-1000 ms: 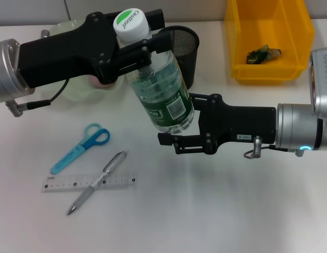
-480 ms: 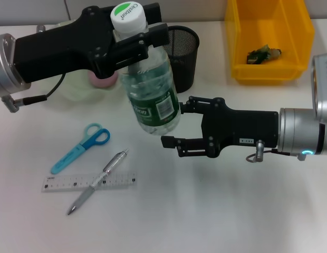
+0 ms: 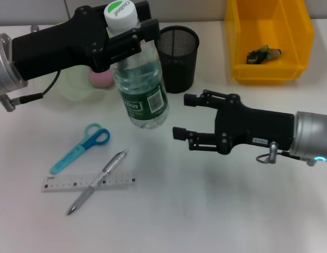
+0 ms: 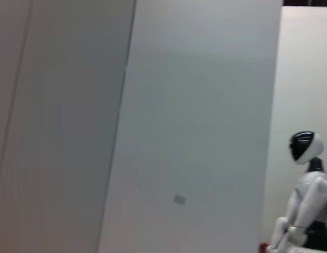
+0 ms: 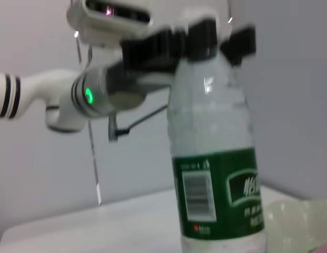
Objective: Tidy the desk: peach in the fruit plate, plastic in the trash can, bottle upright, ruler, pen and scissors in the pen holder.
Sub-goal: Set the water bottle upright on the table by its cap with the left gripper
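**Bottle held near upright by the left gripper**

The left gripper (image 3: 123, 38) is clamped on the neck of the bottle (image 3: 140, 87), just under its white and green cap, and the bottle hangs close to upright with its base clear above the table (image 3: 205, 211). In the right wrist view the bottle (image 5: 216, 174) looks vertical, base above the white surface. The right gripper (image 3: 184, 117) sits just to the right of the bottle, apart from it, fingers spread wide and holding nothing.

The pen holder (image 3: 177, 58) stands just behind the bottle. The peach (image 3: 102, 78) lies in the fruit plate (image 3: 74, 87), partly hidden by the left arm. Plastic (image 3: 262, 54) lies in the yellow bin (image 3: 269, 37). Scissors (image 3: 82, 147), ruler (image 3: 63, 183) and pen (image 3: 98, 181) lie on the table at front left, the pen crossing the ruler
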### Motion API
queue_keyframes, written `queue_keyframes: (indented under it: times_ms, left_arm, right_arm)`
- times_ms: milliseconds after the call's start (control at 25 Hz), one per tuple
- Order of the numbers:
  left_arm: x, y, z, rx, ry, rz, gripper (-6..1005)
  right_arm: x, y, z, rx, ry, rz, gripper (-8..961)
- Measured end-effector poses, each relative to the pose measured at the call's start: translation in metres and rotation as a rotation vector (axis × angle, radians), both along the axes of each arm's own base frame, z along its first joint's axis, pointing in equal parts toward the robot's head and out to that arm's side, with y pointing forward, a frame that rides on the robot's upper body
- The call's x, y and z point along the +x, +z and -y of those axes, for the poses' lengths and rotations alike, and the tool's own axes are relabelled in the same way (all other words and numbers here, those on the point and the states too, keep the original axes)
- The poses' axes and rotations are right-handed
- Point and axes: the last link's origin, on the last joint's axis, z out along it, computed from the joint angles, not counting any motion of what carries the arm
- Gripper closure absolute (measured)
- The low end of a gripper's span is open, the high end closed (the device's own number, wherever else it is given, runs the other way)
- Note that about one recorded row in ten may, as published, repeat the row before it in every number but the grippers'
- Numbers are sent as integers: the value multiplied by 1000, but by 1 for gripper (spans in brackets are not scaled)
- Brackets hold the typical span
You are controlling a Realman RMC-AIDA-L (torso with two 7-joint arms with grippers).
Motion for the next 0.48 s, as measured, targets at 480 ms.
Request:
queue_keyframes:
  times_ms: [480]
  left_arm:
    - [-16,-3,-13,74,100,-109,584]
  right_arm:
    - [26,19,8,89,-113,-75,166]
